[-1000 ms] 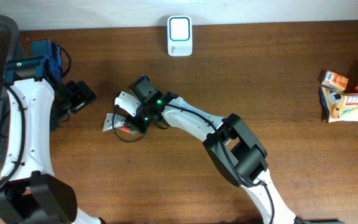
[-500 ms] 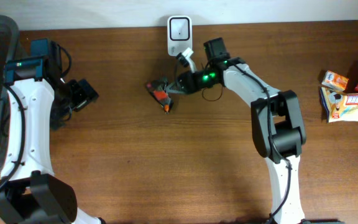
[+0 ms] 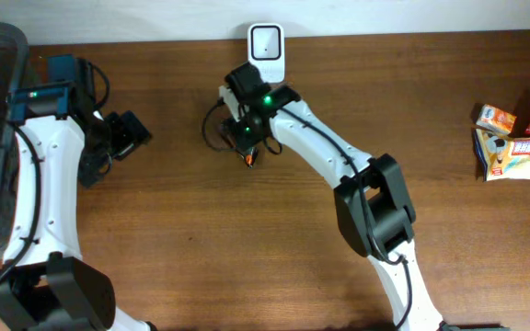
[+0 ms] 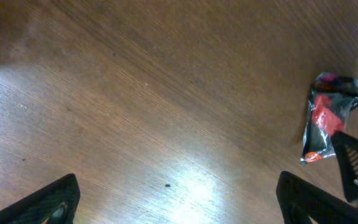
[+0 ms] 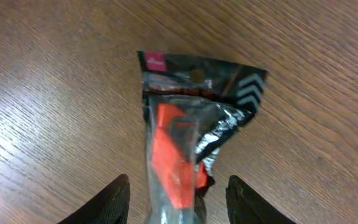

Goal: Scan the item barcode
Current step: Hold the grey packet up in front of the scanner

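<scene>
Snack packet (image 5: 178,140), one, between two fingers (image 5: 114,200) of right gripper (image 5: 178,202); one scanner (image 3: 266,53).

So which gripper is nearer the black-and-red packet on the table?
Right. The right gripper hangs directly over the packet, its fingers open either side of it. The left gripper is well away, open, with the packet at the edge of its wrist view.

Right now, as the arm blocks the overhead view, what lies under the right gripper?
A black-and-red packet lies on the table, below the open right gripper. Its underside and near end are hidden; no barcode shows.
</scene>
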Tool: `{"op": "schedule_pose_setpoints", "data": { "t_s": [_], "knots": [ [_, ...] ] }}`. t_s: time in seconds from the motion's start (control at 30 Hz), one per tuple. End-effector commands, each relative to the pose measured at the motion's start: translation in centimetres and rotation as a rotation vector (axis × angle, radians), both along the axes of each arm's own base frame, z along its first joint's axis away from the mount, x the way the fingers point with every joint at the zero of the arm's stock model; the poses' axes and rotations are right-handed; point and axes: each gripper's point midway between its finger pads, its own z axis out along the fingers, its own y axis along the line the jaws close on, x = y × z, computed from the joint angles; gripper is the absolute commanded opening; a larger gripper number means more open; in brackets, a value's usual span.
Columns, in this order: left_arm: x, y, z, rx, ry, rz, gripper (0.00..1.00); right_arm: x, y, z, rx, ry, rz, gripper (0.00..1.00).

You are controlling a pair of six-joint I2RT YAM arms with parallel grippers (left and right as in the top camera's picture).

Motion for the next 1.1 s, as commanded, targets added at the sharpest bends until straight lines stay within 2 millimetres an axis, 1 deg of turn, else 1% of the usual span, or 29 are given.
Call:
{"op": "schedule_pose_setpoints", "data": {
  "t_s": [0.0,0.03,0.1,0.13,0.17,0.2,0.23,0.27,0.33,0.4,0.43,0.47,0.5,0.57,0.6,0.63,0.67,0.7,0.73,0.77,0.83,0.87,0.9,0.93,1.03,1.07],
  "knots": [
    [0.5,-1.1,-0.1,0.028,-0.008,-0.027,0.99,0.5,-0.4,-1.6,-0.036,-0.004,-0.008,0.48],
    [1.0,-1.7,-0.3,0.029,-0.021,-0.047,0.99,0.4,0.0,-2.1,-0.017,0.01,0.003,0.43],
    [1.5,-2.7,-1.0,0.029,-0.012,-0.073,0.99,0.3,0.0,-3.9,-0.028,0.031,0.004,0.43],
    [1.6,-3.0,-1.6,0.027,0.006,-0.083,0.99,0.2,0.1,-4.6,-0.025,0.044,0.008,0.43],
    [1.7,-3.0,-2.3,0.027,0.027,-0.083,0.99,0.1,0.1,-4.7,-0.027,0.046,0.008,0.4],
    [1.7,-2.7,-3.0,0.04,0.048,-0.081,0.99,0.2,0.0,-4.7,-0.026,0.046,0.007,0.29],
    [1.8,-2.7,-3.5,0.04,0.06,-0.082,0.99,0.2,0.0,-4.7,-0.027,0.047,0.005,0.17],
    [1.8,-2.7,-3.6,0.04,0.064,-0.082,0.99,0.2,-0.1,-4.6,-0.026,0.047,0.002,0.16],
    [1.8,-2.7,-3.6,0.04,0.064,-0.082,0.99,0.9,0.0,-3.2,-0.015,0.016,-0.004,0.15],
    [1.8,-2.7,-3.6,0.039,0.064,-0.082,0.99,1.7,-0.7,-1.9,-0.006,0.005,-0.023,0.15],
    [1.8,-2.7,-3.6,0.039,0.064,-0.082,0.99,2.5,-1.7,-1.0,0.001,0.008,-0.063,0.15],
    [1.8,-2.7,-3.6,0.039,0.063,-0.082,0.99,3.5,-2.8,-0.2,0.018,0.009,-0.116,0.11],
    [1.8,-2.7,-3.6,0.038,0.064,-0.082,0.99,4.7,-3.8,0.8,0.056,0.006,-0.153,0.11],
    [1.8,-2.7,-3.6,0.039,0.064,-0.082,0.99,6.5,-4.5,3.0,0.158,0.0,-0.175,0.11],
    [1.8,-2.7,-3.6,0.039,0.064,-0.082,0.99,7.9,-5.4,4.4,0.23,-0.008,-0.221,0.11],
    [1.8,-2.7,-3.6,0.039,0.064,-0.082,0.99,8.7,-5.8,5.2,0.285,-0.013,-0.222,0.11],
    [1.8,-2.7,-3.6,0.039,0.064,-0.082,0.99,9.2,-6.1,5.7,0.334,-0.011,-0.215,0.08],
    [1.8,-2.7,-3.6,0.039,0.064,-0.082,0.99,9.4,-6.9,5.7,0.354,0.007,-0.221,0.05],
    [1.8,-2.7,-3.6,0.039,0.064,-0.082,0.99,9.2,-7.3,5.5,0.344,0.016,-0.224,0.18],
    [1.8,-2.7,-3.6,0.039,0.064,-0.082,0.99,8.6,-7.0,5.0,0.315,0.018,-0.173,0.26],
    [1.8,-2.7,-3.6,0.039,0.064,-0.082,0.99,6.8,-5.8,3.2,0.284,0.065,-0.14,0.27],
    [1.8,-2.7,-3.6,0.039,0.064,-0.082,0.99,6.0,-5.1,1.9,0.256,0.085,-0.133,0.26],
    [1.8,-2.7,-3.6,0.039,0.064,-0.082,0.99,5.5,-5.9,-0.5,0.132,0.072,-0.169,0.26],
    [1.8,-2.7,-3.6,0.039,0.064,-0.082,0.99,5.1,-6.0,-1.4,0.081,0.066,-0.177,0.26],
    [1.8,-2.7,-3.6,0.039,0.064,-0.082,0.99,4.1,-5.1,-2.1,0.065,0.086,-0.156,0.27],
    [1.8,-2.7,-3.6,0.039,0.064,-0.082,0.99,4.0,-5.2,-2.6,0.056,0.089,-0.158,0.27]
  ]
}}
